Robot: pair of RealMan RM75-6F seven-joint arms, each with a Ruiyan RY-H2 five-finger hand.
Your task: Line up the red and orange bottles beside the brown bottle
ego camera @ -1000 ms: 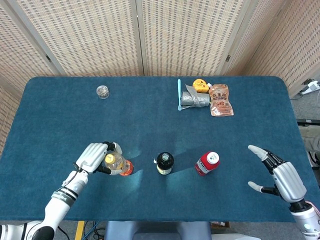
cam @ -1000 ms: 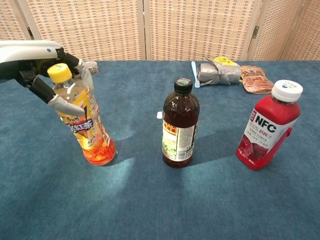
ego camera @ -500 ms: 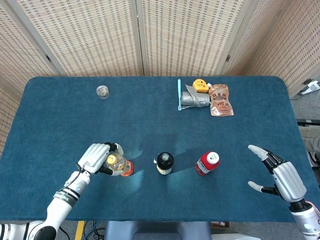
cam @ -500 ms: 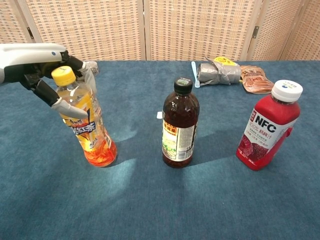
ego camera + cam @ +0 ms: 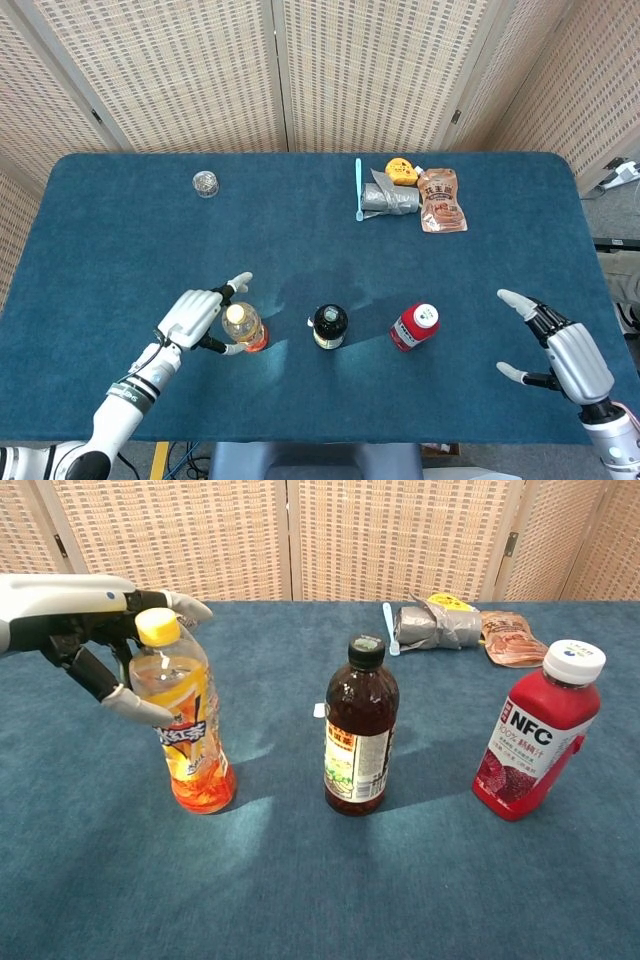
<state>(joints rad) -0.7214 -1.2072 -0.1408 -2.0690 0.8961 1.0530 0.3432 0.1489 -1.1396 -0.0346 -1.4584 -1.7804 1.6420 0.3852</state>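
Note:
The orange bottle (image 5: 243, 326) (image 5: 190, 730) with a yellow cap stands upright at the left of the row. My left hand (image 5: 195, 315) (image 5: 70, 620) is just to its left, fingers spread wide on either side of the bottle's upper part and not gripping it. The brown bottle (image 5: 329, 326) (image 5: 360, 735) stands in the middle. To its right stands the red bottle (image 5: 414, 327) (image 5: 535, 735) with a white cap. My right hand (image 5: 560, 355) hovers open, well to the right of the red bottle, holding nothing. It does not show in the chest view.
At the back of the blue table (image 5: 120, 250) lie a grey packet (image 5: 392, 198), a brown pouch (image 5: 441, 200), a yellow tape measure (image 5: 402, 172) and a light-blue stick (image 5: 359, 188). A small glass object (image 5: 205, 184) sits far back left.
My left hand has spread its fingers off the orange bottle, which went from leaning left to standing upright. The right hand and the other bottles have not moved.

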